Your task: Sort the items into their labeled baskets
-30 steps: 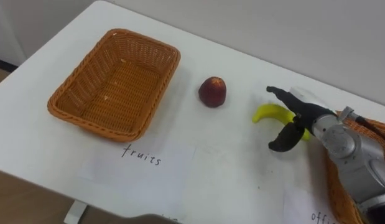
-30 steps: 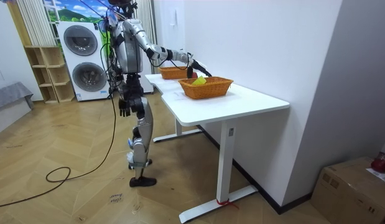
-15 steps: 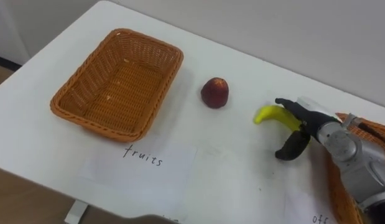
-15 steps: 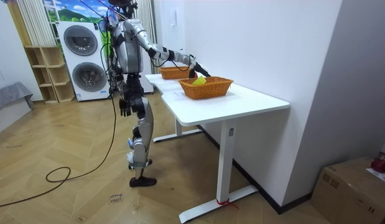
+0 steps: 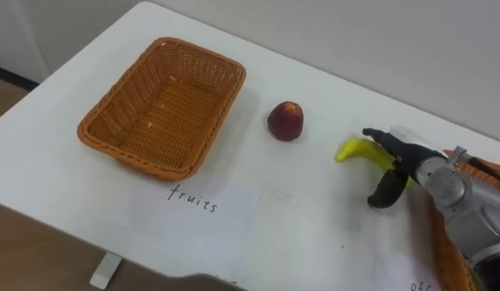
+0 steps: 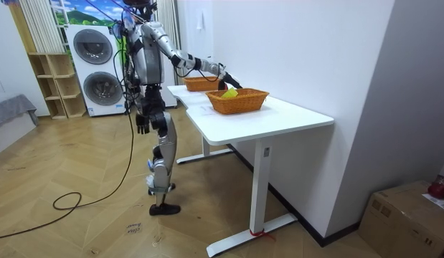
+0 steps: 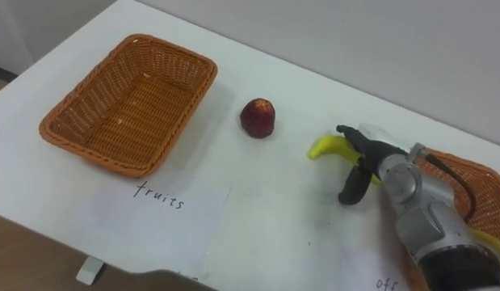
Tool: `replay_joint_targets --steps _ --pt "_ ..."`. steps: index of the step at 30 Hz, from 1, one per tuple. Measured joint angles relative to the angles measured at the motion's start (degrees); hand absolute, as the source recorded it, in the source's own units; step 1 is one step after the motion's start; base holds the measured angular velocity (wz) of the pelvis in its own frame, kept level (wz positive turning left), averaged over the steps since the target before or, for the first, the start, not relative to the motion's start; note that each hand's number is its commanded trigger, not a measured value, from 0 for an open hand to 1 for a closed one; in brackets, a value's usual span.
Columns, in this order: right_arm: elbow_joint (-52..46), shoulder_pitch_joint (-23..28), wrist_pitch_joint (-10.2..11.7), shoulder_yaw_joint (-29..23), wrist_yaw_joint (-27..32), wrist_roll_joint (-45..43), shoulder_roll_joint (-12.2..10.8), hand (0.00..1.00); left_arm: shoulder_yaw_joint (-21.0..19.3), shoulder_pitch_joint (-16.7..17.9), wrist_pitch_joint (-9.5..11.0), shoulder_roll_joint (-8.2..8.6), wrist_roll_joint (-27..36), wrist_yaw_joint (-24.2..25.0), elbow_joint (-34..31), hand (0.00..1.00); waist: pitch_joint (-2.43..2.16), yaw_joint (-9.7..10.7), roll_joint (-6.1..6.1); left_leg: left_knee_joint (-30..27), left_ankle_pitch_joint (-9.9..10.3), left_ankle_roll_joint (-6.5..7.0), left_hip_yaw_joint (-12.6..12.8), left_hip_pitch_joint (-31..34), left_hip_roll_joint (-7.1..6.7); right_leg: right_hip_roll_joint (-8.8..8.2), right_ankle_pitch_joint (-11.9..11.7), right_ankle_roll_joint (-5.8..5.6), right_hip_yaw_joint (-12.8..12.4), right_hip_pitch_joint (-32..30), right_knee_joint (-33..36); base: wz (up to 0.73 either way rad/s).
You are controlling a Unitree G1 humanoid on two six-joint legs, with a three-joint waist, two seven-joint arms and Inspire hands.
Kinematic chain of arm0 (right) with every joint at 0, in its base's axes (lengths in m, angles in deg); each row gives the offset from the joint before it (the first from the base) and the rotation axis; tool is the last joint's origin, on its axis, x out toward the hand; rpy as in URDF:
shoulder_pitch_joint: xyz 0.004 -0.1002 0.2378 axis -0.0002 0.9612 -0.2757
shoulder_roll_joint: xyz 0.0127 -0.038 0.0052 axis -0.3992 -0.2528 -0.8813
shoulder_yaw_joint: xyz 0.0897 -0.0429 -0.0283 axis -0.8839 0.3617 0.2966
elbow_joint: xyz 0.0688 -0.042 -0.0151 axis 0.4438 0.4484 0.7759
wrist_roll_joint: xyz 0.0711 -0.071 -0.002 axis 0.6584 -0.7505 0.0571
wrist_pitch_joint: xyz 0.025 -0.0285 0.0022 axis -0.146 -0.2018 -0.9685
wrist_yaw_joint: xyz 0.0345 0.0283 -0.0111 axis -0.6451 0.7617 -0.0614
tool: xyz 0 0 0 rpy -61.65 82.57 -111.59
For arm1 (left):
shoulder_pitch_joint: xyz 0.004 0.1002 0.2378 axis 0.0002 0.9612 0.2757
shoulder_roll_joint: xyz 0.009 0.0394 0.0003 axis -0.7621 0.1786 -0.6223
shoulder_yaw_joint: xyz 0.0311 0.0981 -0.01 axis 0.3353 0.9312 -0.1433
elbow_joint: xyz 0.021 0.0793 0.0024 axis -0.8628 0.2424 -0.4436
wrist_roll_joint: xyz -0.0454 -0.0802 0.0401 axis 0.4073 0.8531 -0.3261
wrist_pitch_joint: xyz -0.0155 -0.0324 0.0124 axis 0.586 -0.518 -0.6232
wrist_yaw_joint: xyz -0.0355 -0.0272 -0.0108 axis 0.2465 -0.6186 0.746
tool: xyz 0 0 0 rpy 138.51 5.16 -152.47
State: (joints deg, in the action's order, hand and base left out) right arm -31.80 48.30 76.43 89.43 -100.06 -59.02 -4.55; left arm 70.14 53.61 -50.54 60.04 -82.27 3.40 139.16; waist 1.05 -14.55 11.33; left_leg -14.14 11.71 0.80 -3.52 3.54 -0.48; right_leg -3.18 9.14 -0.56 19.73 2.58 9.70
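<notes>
Right hand [image 5: 408, 158] open, fingers straddling curved yellow banana [image 5: 354, 149]. Likely light, soft, bruisable: grip mid-body, gently.

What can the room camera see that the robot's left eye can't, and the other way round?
Room view: washing machines, a cardboard box, the left robot hand hanging low. Left eye view: the paper label and the banana. Both: the white table, the fruit basket and the right robot hand.
</notes>
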Motion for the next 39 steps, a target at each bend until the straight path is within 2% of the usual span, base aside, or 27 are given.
replay_joint_targets --steps 6,13,17,21,25,28,32,39 --pt "1.46 -1.02 0.1 0.0 0.03 0.01 0.3 0.0 0.83 -0.13 0.04 0.05 0.03 -0.01 0.0 0.0 -0.46 -0.16 -1.02 -0.67 -0.2 0.05 -0.39 1.07 -0.23 -0.22 -0.01 0.0 0.79 -0.53 0.09 0.04" --pt "1.78 -1.03 0.88 0.05 0.91 0.76 0.63 0.0 1.73 -0.33 0.18 0.03 0.12 -0.58 -0.21 0.0 -0.5 -0.1 -1.32 -0.66 -0.47 -0.14 -1.41 1.63 -0.32 -0.19 -0.01 0.0 1.58 -0.72 0.1 0.06" --pt "1.75 -1.18 1.49 1.58 0.38 0.78 2.05 0.0 3.28 -0.59 0.25 0.01 0.12 -1.06 -0.49 0.0 -0.49 -0.16 -1.28 -0.66 -0.52 -0.17 -1.55 1.84 -0.34 -0.17 0.0 0.0 2.0 -0.74 0.1 0.05" --pt "1.82 -1.55 1.18 2.18 -1.1 2.23 2.2 0.0 3.32 -0.75 0.22 0.02 -0.04 -0.87 -0.46 0.0 -0.39 -0.2 -0.75 -0.6 -0.52 -0.17 -1.74 1.9 -0.34 -0.16 0.0 0.0 2.28 -0.75 0.09 0.01" --pt "3.47 -1.96 0.07 2.19 -3.93 5.84 3.34 0.0 3.31 -1.83 0.12 -0.04 -0.04 0.18 -0.1 0.0 -0.08 -1.61 0.28 -0.6 -0.51 -0.18 -1.74 1.88 -0.31 -0.13 -0.01 0.0 2.28 -0.79 0.06 0.0" --pt "4.87 -2.1 -0.3 2.21 -4.94 6.88 3.32 0.0 3.31 -2.21 -0.24 -0.09 -0.03 0.35 -0.13 0.0 -0.15 -2.07 0.92 -0.65 -0.51 -0.19 -1.85 1.9 -0.31 -0.1 -0.01 0.0 2.42 -0.69 0.01 0.0" --pt "6.82 -2.59 -1.33 2.14 -5.29 7.32 3.33 0.0 3.3 -2.77 -0.36 -0.13 -0.04 0.54 -0.56 0.0 -0.24 -3.07 1.04 -0.75 -0.51 -0.2 -1.85 1.82 -0.31 -0.1 -0.01 0.0 2.44 -0.53 0.01 0.0" --pt "8.22 -3.05 -2.15 2.11 -7.29 8.9 3.46 0.0 3.28 -2.29 -1.09 -0.19 -0.04 0.72 -0.27 0.0 -0.22 -3.25 1.02 -0.8 -0.56 -0.27 -2.1 1.6 -0.3 -0.05 -0.04 0.05 2.4 -0.29 0.0 0.0"
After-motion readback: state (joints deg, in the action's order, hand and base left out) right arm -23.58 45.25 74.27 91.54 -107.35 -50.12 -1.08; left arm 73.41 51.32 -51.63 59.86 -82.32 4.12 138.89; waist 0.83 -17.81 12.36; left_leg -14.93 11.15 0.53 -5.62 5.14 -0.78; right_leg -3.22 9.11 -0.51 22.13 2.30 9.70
